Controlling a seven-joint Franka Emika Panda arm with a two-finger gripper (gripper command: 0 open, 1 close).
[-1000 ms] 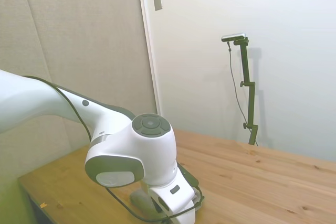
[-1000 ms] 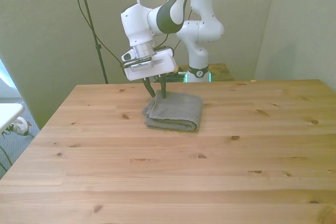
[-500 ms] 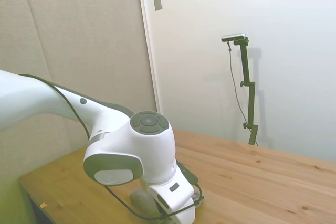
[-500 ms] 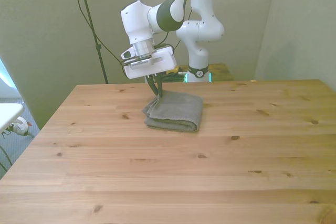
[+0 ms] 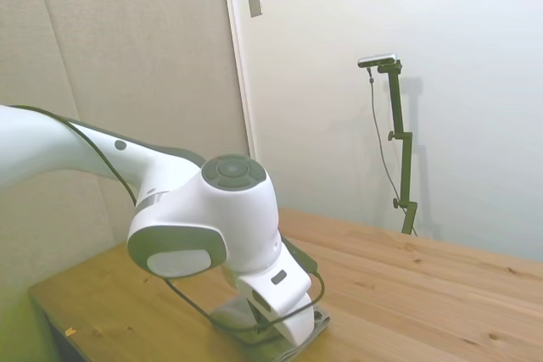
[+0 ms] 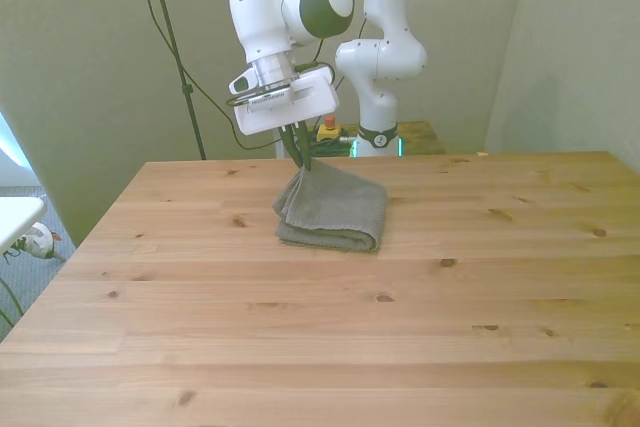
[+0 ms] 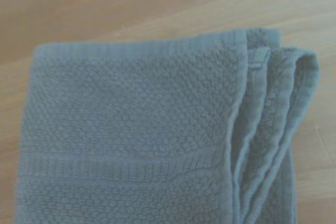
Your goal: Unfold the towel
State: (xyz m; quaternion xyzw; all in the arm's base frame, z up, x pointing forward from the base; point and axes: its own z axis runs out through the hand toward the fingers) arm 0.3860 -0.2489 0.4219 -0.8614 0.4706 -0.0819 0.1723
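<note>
Pretty plain room: the bench (image 6: 330,317) is pale knotty pine planks, and behind it in the front view there's a flat olive-beige wall (image 6: 90,57) with a lighter panel (image 6: 575,47) on the front view's right. From the side view the backdrop is a beige fabric-looking panel (image 5: 127,57) next to a smooth white wall (image 5: 458,82), with a white vertical trim strip (image 5: 237,65) between them and a small grey plate (image 5: 254,1) up high. Lighting is soft and even, with a bluish-bright patch (image 6: 10,152) at the front view's left edge.

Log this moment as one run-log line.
phase: lifting corner | gripper: shut on towel corner | towel: grey, folded, mostly on table, far corner raised | unfold: not yet done
</note>
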